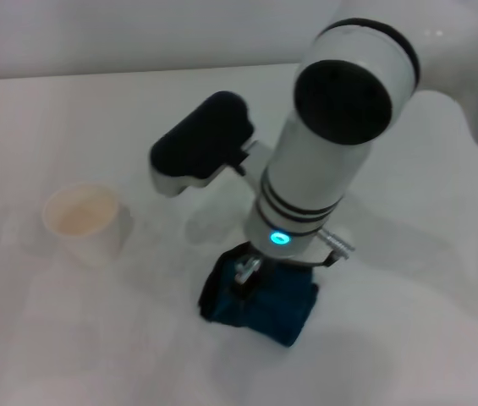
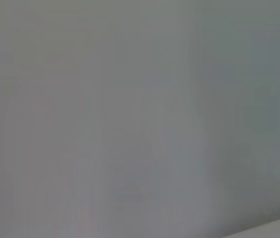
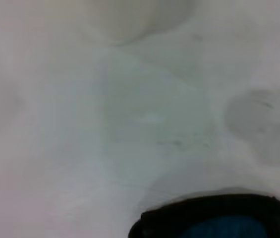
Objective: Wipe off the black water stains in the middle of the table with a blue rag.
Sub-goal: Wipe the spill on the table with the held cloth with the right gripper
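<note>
The blue rag [image 1: 264, 304] lies bunched on the white table [image 1: 408, 338], near the front middle. My right gripper [image 1: 244, 275] reaches straight down onto the rag's left part and is shut on it, pressing it to the tabletop. In the right wrist view the rag [image 3: 219, 223] shows as a blue patch with black edging. The black water stain shows in no view; only faint grey marks [image 3: 263, 116] show on the table. My left gripper is out of view; the left wrist view shows only a plain grey surface.
A white cup [image 1: 86, 222] stands on the table to the left of the rag, about a hand's width away. My right arm's forearm [image 1: 323, 161] hangs over the table's middle and hides the surface beneath it.
</note>
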{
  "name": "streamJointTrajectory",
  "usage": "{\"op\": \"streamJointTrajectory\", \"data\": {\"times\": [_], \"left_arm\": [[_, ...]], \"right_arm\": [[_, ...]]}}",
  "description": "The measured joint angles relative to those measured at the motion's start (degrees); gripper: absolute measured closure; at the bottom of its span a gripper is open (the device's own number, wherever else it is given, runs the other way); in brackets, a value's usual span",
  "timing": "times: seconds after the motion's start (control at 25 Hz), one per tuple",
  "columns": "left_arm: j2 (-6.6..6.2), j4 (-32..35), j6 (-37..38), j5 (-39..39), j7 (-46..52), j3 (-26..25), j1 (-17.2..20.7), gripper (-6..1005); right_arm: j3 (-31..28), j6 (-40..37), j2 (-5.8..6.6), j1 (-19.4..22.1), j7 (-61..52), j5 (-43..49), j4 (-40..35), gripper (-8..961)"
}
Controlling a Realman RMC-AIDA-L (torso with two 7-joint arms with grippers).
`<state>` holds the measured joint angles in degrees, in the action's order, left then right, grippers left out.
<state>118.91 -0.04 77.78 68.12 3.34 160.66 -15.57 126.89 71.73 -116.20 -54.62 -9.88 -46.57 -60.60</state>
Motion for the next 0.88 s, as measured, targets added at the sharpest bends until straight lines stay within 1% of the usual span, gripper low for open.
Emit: {"op": "streamJointTrajectory", "data": {"times": [0.16, 0.44, 0.68, 0.88], "left_arm": [[0.0, 0.01, 0.0, 0.0, 0.1, 0.0, -0.03, 137], [0.0, 0.2, 0.0, 0.0, 0.12, 0.0, -0.56, 138], [0.03, 0.04, 0.01, 0.0, 0.21, 0.0, -0.49, 137], [0.09, 0.01, 0.01, -0.01, 0.21, 0.0, -0.49, 137]], "right_arm": [[2.0, 0.0, 0.01, -1.45, -0.7, -2.61, -1.92, 895], [6.03, -1.15, 0.0, -3.05, -0.79, -7.59, -2.36, 896], [4.98, -2.38, 0.01, -4.33, -0.64, -5.77, -1.29, 896], [2.52, -2.39, 0.02, -5.51, -0.45, -2.36, 0.83, 896]]}}
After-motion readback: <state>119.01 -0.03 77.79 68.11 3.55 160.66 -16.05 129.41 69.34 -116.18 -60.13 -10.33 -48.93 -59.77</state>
